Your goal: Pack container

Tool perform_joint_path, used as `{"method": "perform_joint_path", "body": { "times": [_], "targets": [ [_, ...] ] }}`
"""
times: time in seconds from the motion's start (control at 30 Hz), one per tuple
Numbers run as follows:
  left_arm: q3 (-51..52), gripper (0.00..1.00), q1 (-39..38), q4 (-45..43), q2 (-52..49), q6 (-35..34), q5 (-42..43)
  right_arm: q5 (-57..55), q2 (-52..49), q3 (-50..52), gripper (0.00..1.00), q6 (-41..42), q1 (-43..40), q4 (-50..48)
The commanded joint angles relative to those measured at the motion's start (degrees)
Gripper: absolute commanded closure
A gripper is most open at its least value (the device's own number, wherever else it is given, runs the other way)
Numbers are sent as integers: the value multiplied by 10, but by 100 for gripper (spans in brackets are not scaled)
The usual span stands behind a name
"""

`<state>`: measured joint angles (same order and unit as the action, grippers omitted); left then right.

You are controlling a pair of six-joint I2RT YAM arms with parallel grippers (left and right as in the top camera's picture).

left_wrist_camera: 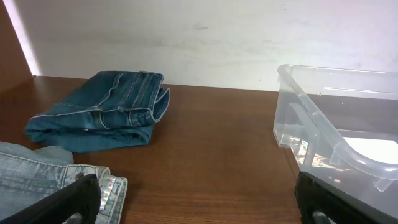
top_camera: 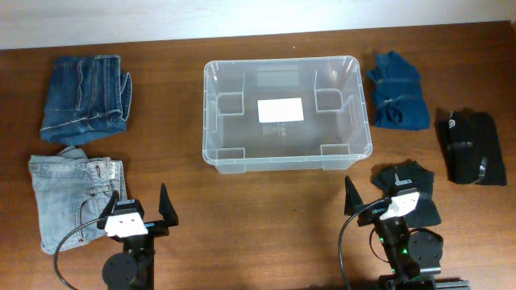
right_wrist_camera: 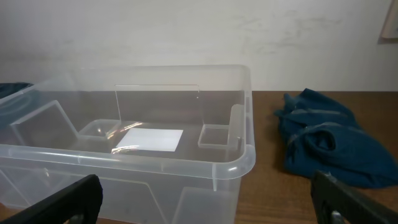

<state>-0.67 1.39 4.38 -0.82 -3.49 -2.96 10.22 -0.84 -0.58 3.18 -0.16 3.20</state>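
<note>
The clear plastic container [top_camera: 211, 113] with a white label on its bottom stands empty at the table's middle back. It also shows in the left wrist view [left_wrist_camera: 323, 124] and the right wrist view [right_wrist_camera: 186, 158]. My left gripper [top_camera: 139, 203] is open and empty near the front edge, beside light blue jeans [top_camera: 68, 197]. My right gripper [top_camera: 373, 193] is open and empty near the front edge, over a black garment [top_camera: 419, 189]. Dark folded jeans [top_camera: 85, 95] lie at the back left. A dark blue garment [top_camera: 399, 90] lies right of the container.
Another black garment [top_camera: 474, 147] lies at the far right. A white wall [left_wrist_camera: 205, 37] runs behind the table's back edge. Bare wood shows between the container and my grippers.
</note>
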Motion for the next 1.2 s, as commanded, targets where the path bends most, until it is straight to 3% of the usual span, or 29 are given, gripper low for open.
{"method": "perform_joint_path", "body": {
  "times": [0.0,1.17],
  "targets": [
    [2,1,3,2,5,5,6,1,6,3,2,1,6,4],
    [2,1,3,2,5,5,6,-5,6,3,2,5,6,2]
  ]
}}
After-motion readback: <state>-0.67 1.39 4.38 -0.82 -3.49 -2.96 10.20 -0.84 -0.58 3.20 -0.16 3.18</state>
